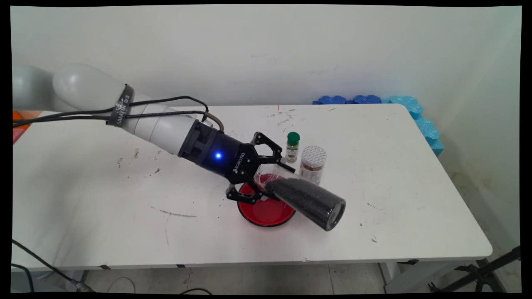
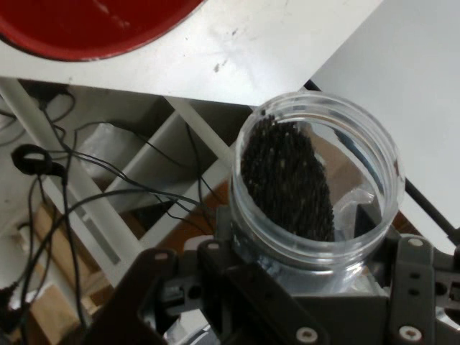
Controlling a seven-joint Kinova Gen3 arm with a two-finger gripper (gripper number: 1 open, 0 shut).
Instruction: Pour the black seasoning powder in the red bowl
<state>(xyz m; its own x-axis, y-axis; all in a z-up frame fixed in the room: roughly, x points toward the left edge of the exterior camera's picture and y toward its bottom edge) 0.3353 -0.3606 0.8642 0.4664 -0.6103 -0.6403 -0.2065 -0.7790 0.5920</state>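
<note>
Main view: the gripper [image 1: 261, 177] has its fingers closed around a clear jar [image 1: 305, 201] of black grains, held tilted above a red bowl [image 1: 266, 211] on the white tabletop [image 1: 395, 199]. A green-capped bottle [image 1: 292, 147] and a spice jar [image 1: 313, 164] stand just behind.

Hand view: the clear jar [image 2: 316, 194] is lidless, its grains banked against one wall; the red bowl [image 2: 93, 29] lies at the top edge.

Clear plastic jar [image 1: 305, 199]; glossy red bowl [image 1: 266, 211]; scuffed white table [image 1: 415, 187]
</note>
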